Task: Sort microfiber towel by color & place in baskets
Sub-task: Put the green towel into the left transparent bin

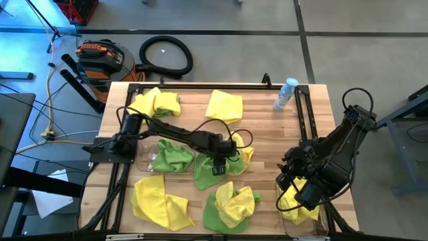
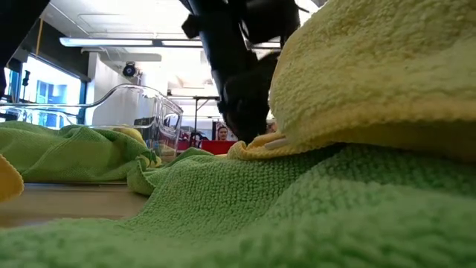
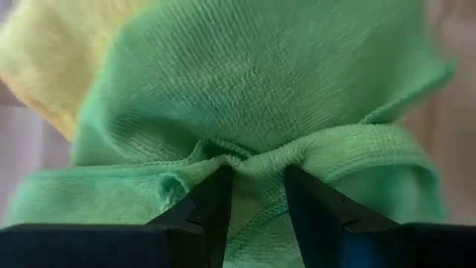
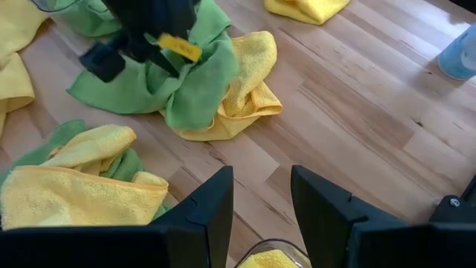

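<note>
A: Green microfiber towel [image 1: 212, 169], mid-table, a fold of it between the left gripper's closing fingers. Overlapping a yellow towel [image 1: 245, 154] at its far side.

B: Step in hand?

A: Picking one green towel for sorting. Fingers [image 3: 210, 212] closing on a raised ridge of cloth, not yet lifted clear of the table [image 1: 267, 127].

B: Destination?

A: Likely the clear basket [image 1: 148, 155] just beside, toward the left arm's base, with a green towel [image 1: 172, 158] draped over its edge.

B: And the right gripper [image 4: 260, 195]?

A: Released, empty, hovering over the near right corner above the other basket [image 1: 289, 221], yellow towels [image 1: 297, 206] inside.

B: Next move?

A: Straight lift first, then a check that the yellow towel beneath stays behind. After that, a short carry across to the green basket and a release well inside the rim.

B: Remaining?

A: Plenty: yellow towels at the far edge, a mixed yellow-green heap [image 1: 231, 206] near the front.
</note>
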You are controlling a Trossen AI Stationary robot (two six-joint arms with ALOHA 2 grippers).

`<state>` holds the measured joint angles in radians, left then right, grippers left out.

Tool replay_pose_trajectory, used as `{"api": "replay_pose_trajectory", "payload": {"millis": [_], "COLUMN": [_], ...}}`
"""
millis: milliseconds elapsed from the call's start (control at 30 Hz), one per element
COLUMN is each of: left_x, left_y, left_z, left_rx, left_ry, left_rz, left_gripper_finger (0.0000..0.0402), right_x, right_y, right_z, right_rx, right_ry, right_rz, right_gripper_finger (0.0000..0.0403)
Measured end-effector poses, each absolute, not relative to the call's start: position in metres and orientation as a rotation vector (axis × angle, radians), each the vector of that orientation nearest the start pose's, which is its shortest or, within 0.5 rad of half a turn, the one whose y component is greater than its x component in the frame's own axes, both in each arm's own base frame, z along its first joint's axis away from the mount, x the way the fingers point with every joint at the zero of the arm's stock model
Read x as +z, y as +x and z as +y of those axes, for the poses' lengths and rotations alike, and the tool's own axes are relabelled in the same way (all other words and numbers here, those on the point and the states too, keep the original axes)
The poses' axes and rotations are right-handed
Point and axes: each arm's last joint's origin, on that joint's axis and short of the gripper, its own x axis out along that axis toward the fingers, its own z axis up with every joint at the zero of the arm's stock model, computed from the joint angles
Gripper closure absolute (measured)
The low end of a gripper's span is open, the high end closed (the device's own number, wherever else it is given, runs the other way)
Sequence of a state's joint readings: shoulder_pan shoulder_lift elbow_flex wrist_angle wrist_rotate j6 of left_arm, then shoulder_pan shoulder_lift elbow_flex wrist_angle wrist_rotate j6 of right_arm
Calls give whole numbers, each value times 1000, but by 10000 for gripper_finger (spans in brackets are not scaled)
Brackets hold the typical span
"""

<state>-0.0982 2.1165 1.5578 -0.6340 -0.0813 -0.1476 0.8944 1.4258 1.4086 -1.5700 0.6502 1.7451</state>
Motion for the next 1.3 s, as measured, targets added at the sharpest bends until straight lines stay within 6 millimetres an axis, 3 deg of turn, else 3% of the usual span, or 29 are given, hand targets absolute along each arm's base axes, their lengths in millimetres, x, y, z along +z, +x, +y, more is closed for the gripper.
{"api": "replay_pose_trajectory", "payload": {"millis": [167,267,367,667,833,1067,1300], "left_x": [146,148,161,250,309,383,424], "left_y": [432,432,429,411,388,322,252], "left_z": [-41,-41,-40,-36,-39,-44,-55], "left_rx": [84,100,120,148,140,181,238], "left_ry": [-32,-53,-62,-23,-28,-45,-109], "left_rz": [1221,1217,1190,1078,948,804,729], "left_gripper_finger": [330,383,394,401,401,401,401], "right_x": [330,330,330,331,331,332,332], "right_y": [155,156,156,157,158,159,166], "right_z": [165,165,165,164,164,163,156], "right_rx": [-714,-714,-705,-701,-701,-703,-743], "right_ry": [451,445,421,394,384,371,380], "right_rz": [831,815,802,789,761,724,716], "right_gripper_finger": [272,272,272,272,272,272,272]}}
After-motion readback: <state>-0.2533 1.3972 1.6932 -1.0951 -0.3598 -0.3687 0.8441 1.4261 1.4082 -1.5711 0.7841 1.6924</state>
